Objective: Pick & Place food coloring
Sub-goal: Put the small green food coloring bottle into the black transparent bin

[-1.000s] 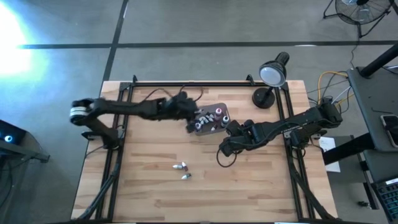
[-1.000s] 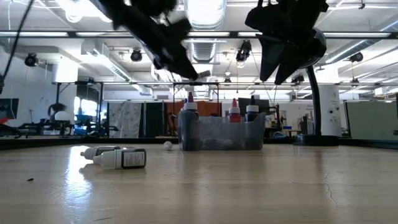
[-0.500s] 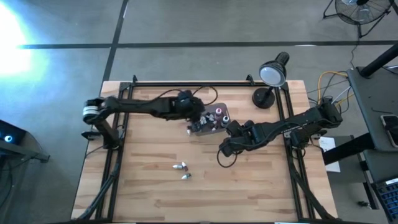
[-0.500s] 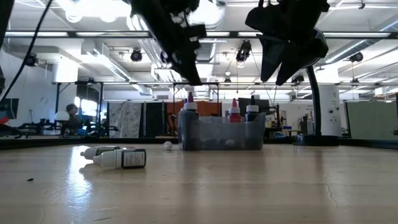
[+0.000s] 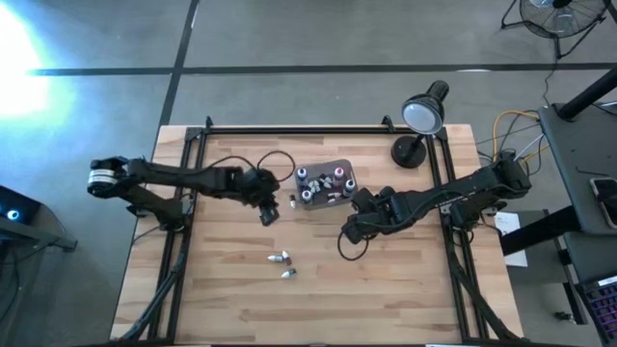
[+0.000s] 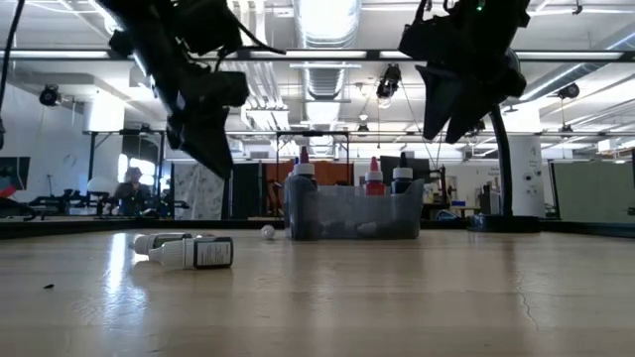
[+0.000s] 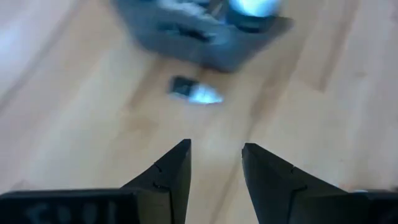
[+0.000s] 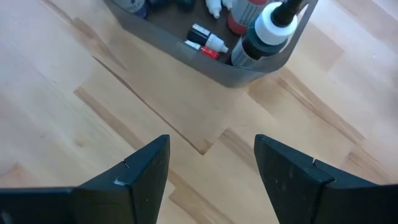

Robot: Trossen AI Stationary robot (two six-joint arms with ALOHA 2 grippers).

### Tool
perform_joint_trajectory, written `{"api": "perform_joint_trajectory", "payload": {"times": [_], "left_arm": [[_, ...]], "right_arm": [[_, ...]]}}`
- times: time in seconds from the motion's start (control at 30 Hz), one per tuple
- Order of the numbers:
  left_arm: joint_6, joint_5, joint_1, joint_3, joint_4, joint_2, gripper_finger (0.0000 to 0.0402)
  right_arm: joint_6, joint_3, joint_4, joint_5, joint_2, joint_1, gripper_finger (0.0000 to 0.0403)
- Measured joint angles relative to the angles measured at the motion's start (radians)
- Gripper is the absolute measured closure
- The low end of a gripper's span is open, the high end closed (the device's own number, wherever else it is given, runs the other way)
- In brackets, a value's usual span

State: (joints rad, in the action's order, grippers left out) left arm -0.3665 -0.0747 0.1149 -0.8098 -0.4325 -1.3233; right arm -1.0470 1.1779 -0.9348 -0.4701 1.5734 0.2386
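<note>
- The wooden desk (image 5: 386, 289) is carrying the whole job, with a black lamp (image 5: 422, 114) standing at its far right corner, out of the work area.
- The right arm is waiting just right of the tub, its right hand (image 5: 351, 229) hanging above the boards with fingers apart and nothing between them, seemingly leaving room for the other arm.
- The left arm is reaching in from the left edge, its left hand (image 5: 268, 214) hovering just left of the tub, released and empty, apparently between pickups.
- The grey tub (image 5: 322, 187) is sitting mid-desk as the collection point, holding several food coloring bottles (image 8: 268, 28), some upright, others lying flat.
- Three bottles (image 5: 282, 265) are lying on their sides nearer the front edge, well apart from the tub, likely next for collection.
- One small bottle (image 7: 194, 92) is lying on the desk just beside the tub's wall, outside it.
</note>
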Motion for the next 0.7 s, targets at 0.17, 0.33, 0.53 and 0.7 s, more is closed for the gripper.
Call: {"api": "perform_joint_trajectory", "payload": {"times": [0.17, 0.33, 0.53, 0.7], "left_arm": [[0.331, 0.103, -0.096, 0.099, 0.173, -0.002, 0.0282], [0.423, 0.132, -0.210, 0.114, 0.156, -0.002, 0.0282], [0.410, 0.092, -0.237, 0.136, 0.149, -0.002, 0.0282], [0.374, 0.129, -0.280, 0.144, 0.147, -0.001, 0.0282]], "right_arm": [[0.015, -0.009, 0.000, 0.004, 0.000, 0.000, 0.0174], [0.014, -0.010, 0.000, 0.050, 0.000, 0.000, 0.0174], [0.015, -0.010, 0.003, 0.053, 0.000, 0.000, 0.0174], [0.032, -0.011, 0.006, 0.054, 0.000, 0.000, 0.0174]]}}
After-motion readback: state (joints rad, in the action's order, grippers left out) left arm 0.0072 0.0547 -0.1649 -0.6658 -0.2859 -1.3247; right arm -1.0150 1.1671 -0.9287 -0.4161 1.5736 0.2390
